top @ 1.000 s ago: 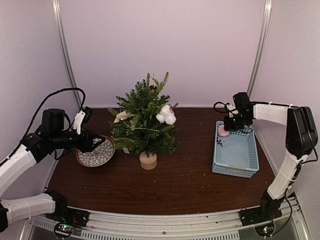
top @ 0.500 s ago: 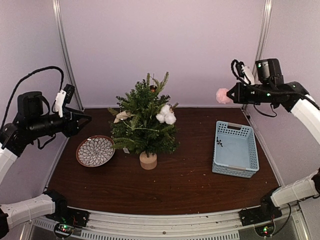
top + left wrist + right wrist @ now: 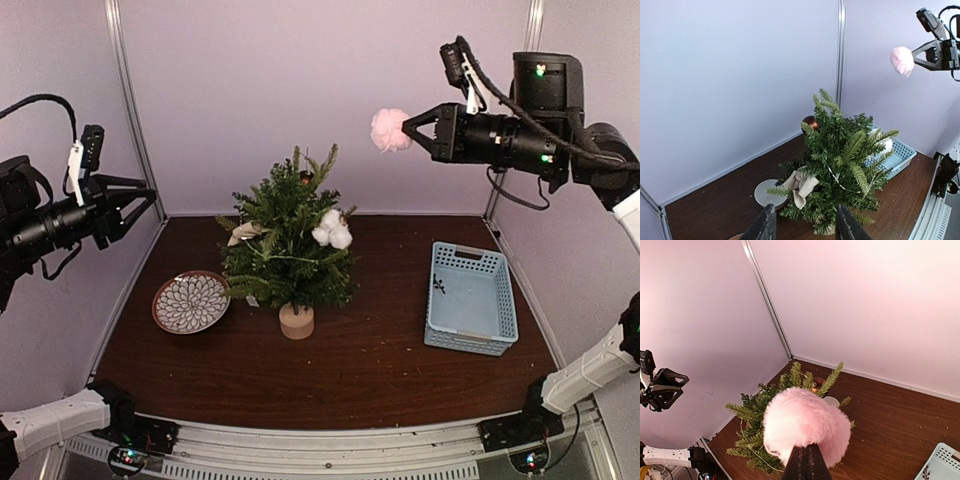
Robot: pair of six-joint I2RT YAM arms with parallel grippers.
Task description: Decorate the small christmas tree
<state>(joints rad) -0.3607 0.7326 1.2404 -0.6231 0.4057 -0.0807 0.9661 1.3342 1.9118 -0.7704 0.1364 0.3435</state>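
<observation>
The right claw [image 3: 404, 129], in the upper right of the overhead view, is pinched shut on a fluffy pink pompom [image 3: 388, 129]. It is held high above the bench [image 3: 380, 360], probably so it clears the treetop before descending onto a branch. The small christmas tree [image 3: 290, 250] stands mid-frame on its stump, between the patterned plate [image 3: 190, 302] and the blue basket [image 3: 472, 300]. White cotton balls [image 3: 332, 230], a beige bow [image 3: 243, 233] and a reddish bauble [image 3: 307, 178] already take up branches, so those spots are crowded. At far left, the left claw [image 3: 143, 203] hangs partly open and empty, well apart from the tree, leaving the approach free.
</observation>
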